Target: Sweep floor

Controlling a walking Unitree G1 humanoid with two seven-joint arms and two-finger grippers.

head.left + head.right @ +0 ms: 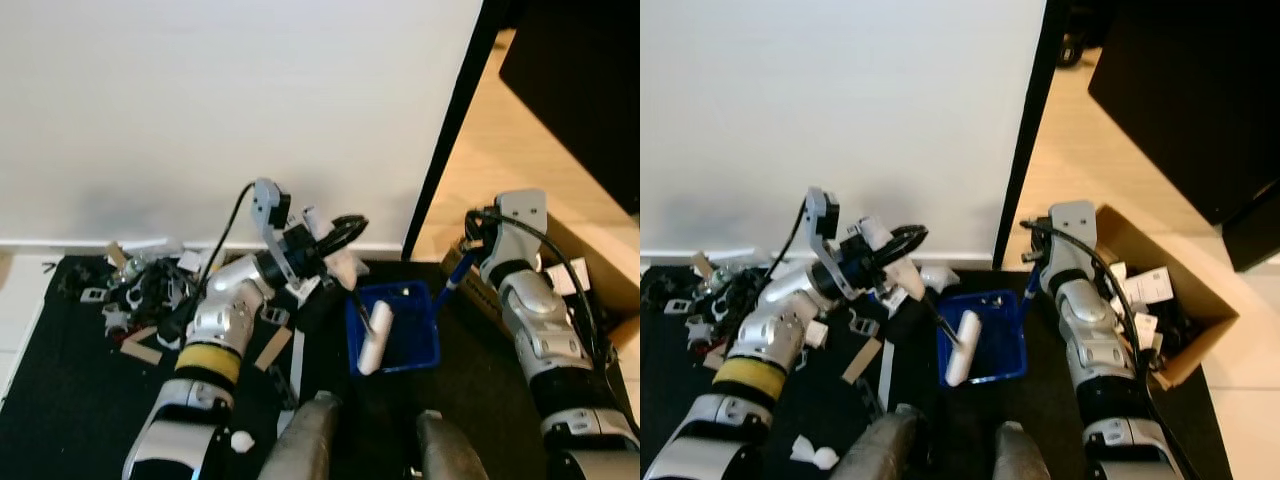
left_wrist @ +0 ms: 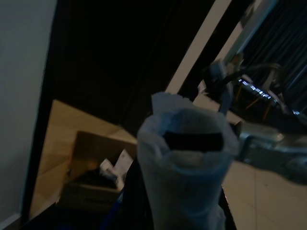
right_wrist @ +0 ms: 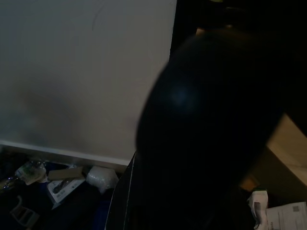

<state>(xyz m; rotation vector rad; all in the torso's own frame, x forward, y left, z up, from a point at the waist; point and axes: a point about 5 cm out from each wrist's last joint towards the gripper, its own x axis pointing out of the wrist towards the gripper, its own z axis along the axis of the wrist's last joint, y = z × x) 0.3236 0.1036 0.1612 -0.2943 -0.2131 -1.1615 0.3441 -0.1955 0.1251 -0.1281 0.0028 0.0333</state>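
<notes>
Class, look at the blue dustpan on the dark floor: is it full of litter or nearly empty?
Nearly empty. The blue dustpan shows mostly bare blue, with a white roll lying across it; the litter pile sits apart, near the wall.

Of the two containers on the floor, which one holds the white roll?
The blue bin between the two arms holds the white roll, which leans over its front rim. The cardboard box to the right holds papers instead.
</notes>
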